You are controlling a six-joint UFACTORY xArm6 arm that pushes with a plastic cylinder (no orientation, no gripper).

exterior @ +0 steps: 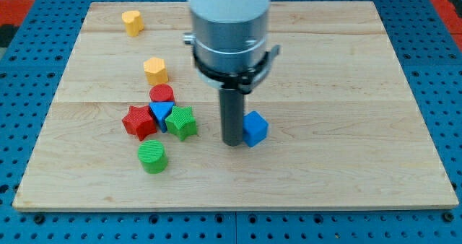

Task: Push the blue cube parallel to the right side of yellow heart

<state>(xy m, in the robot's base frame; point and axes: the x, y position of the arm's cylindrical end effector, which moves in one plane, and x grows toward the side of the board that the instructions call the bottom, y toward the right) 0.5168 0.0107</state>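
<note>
Touching my tip (232,142) on its view-right side sits the blue cube (255,128); the rod grips nothing, while the yellow heart (131,22) lies far toward the view's upper left.

blue cube (255,128) | board centre | yellow heart (131,22) | top left
</note>
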